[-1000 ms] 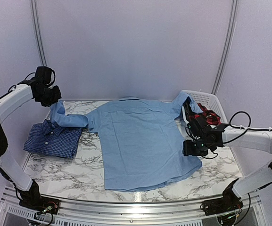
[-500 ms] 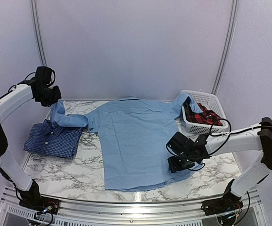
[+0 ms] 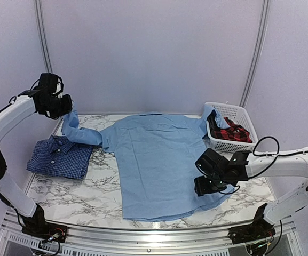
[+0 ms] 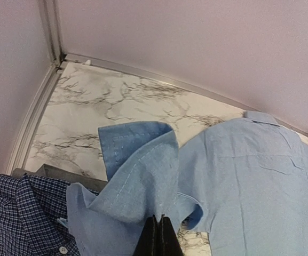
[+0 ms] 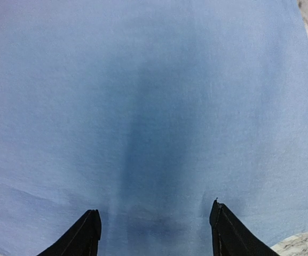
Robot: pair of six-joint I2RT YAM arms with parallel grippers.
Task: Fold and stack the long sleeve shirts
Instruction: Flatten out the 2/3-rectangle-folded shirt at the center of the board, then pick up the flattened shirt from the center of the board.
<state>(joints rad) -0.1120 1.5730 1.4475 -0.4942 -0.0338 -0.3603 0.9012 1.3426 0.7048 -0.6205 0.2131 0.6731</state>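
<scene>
Near right, the right hand (image 5: 154,213) hangs low over the blue shirt (image 3: 154,160), fingers apart, likely to pin the cloth spread flat on the bench (image 3: 79,192). Further left lies the checked shirt (image 3: 60,157), already folded. Above it, far left, the left hand (image 3: 64,108) is clamped on the raised sleeve (image 3: 81,133), apparently to fold it inward.

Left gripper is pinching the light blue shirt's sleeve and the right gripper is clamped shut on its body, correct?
No: the right wrist view shows the right gripper open, fingers spread over the light blue shirt, gripping nothing. The left gripper does pinch the sleeve.
</scene>
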